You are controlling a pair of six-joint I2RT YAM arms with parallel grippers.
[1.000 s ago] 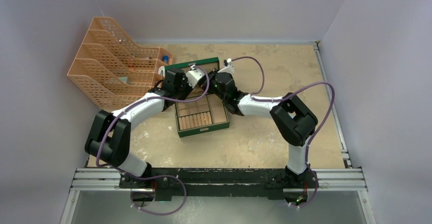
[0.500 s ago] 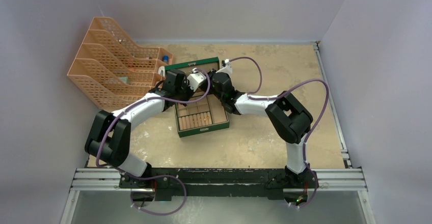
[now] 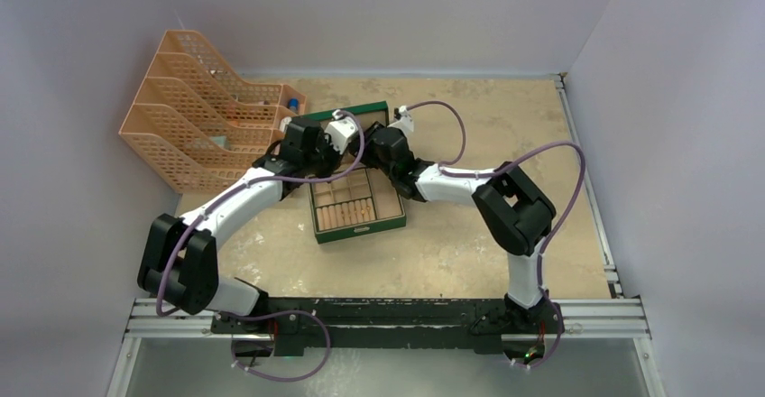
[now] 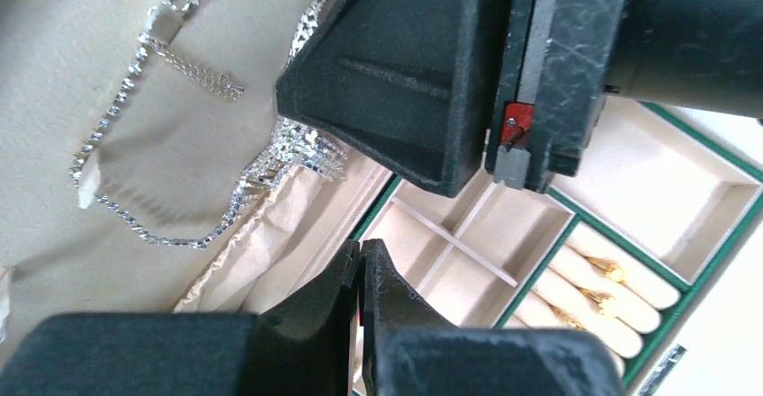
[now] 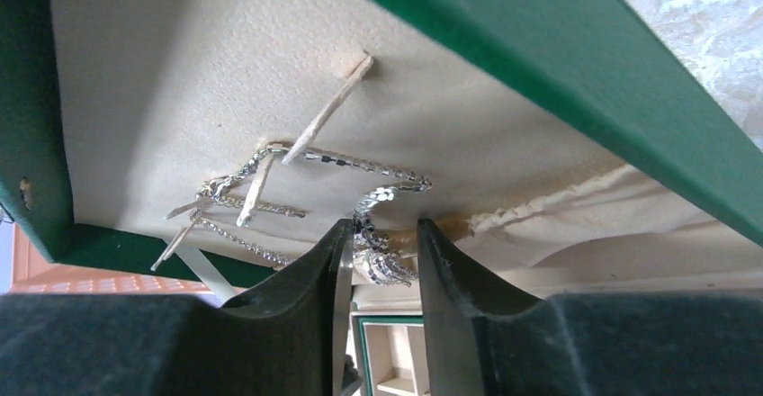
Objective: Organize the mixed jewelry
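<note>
right gripper (image 5: 376,234): fingers apart, the silvery chain tangle (image 5: 385,265) bunched between them but, as far as can be seen, not pinched. the tangle lies against the tan lid lining (image 5: 225,72) of the green box (image 3: 361,228), just beside the gathered pocket (image 5: 558,202). left gripper (image 4: 360,265): fingers pressed together, empty, near the same lid. gold rings (image 4: 605,272) sit in the ring rolls (image 4: 650,292). recommendation: draw the right fingers straight back and slowly so no link snags a fingertip, then verify the strand hangs from its tabs (image 5: 328,112).
</note>
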